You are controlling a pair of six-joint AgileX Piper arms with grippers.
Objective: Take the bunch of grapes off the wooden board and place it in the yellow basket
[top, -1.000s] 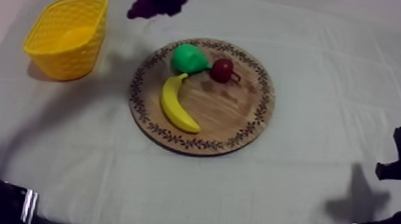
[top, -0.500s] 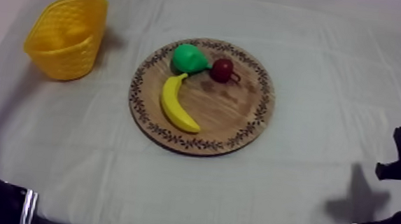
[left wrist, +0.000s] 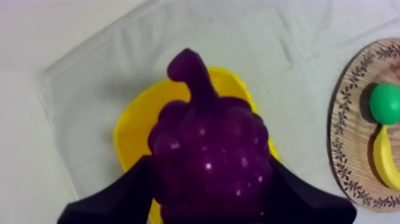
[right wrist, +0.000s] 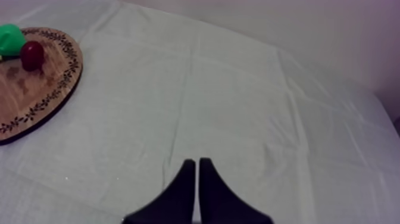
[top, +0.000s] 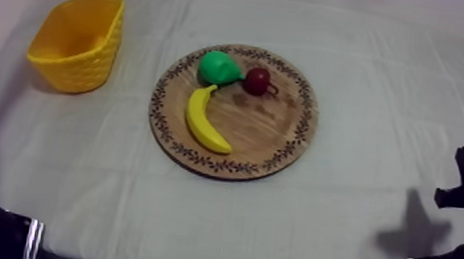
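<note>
Left wrist view: left gripper [left wrist: 208,199] clamps the grapes [left wrist: 208,158], seemingly over the basket [left wrist: 127,128]; off the board [left wrist: 347,122], only the drop remains; right gripper [right wrist: 197,164] is pinched together, empty.

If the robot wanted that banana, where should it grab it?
Probably across the middle of the banana, coming down from above: it lies flat on the wooden board, the curved body is slim there, and one tip sits close to the pear.
</note>
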